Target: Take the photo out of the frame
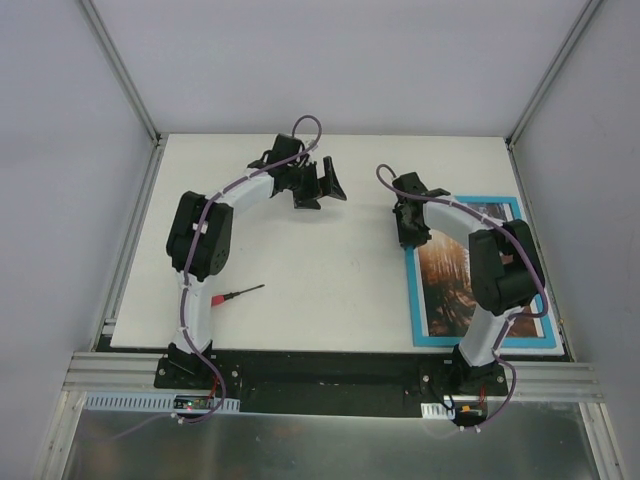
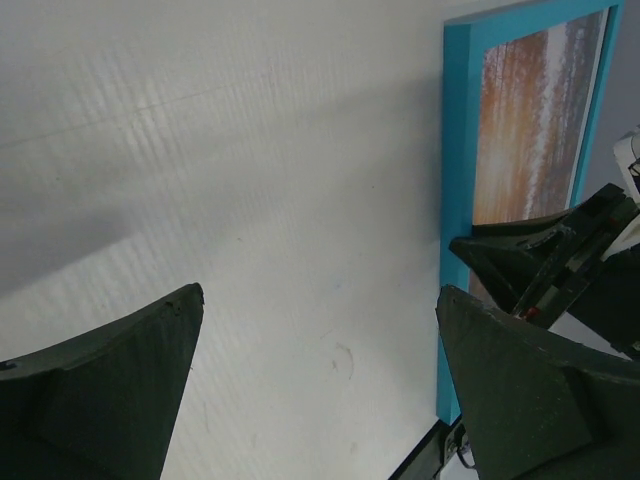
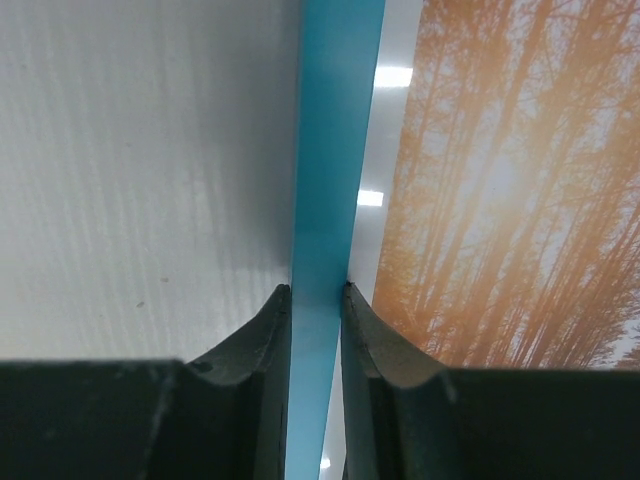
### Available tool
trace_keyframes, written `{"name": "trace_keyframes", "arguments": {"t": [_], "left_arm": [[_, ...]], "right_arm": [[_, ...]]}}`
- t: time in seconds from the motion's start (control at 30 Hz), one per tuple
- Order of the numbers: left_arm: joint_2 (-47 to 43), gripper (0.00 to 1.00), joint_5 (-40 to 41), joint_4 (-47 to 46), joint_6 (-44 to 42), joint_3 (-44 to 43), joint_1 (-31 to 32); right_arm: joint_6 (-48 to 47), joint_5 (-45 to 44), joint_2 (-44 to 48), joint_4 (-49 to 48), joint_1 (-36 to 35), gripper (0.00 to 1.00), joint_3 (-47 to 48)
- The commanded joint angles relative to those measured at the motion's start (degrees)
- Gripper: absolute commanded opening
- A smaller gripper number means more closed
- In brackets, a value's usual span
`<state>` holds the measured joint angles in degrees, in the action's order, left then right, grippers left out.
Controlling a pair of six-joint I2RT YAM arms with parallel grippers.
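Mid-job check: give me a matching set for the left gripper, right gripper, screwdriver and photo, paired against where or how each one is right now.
Column one
1. left gripper
2. right gripper
3. screwdriver
4. photo

Column two
A. lying inside the frame
B. wide open over bare table
C. closed on the frame's turquoise side bar
D. lying loose on the left half of the table

Pairs: 1-B, 2-C, 3-D, 4-A
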<state>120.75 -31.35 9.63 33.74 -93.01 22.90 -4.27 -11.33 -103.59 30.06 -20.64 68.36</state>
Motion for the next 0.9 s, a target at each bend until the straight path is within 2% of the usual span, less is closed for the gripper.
{"name": "trace_keyframes", "arguments": {"t": [0.0, 0.43, 0.87], "left_arm": [[4.0, 0.99, -5.3, -1.7, 5.4, -3.9, 1.8], [13.0, 0.99, -11.6, -4.9, 10.4, -10.6, 2.8], [23.5, 0.99, -17.1, -13.8, 20.3, -16.9, 2.9]], "right_arm": [[1.7, 3.8, -2.0, 1.9, -2.1, 0.01, 3.1], [4.1, 9.5, -9.3, 6.3, -4.9, 0.01, 17.1], [8.1, 13.2, -14.0, 6.9, -8.5, 0.01, 24.6]]}}
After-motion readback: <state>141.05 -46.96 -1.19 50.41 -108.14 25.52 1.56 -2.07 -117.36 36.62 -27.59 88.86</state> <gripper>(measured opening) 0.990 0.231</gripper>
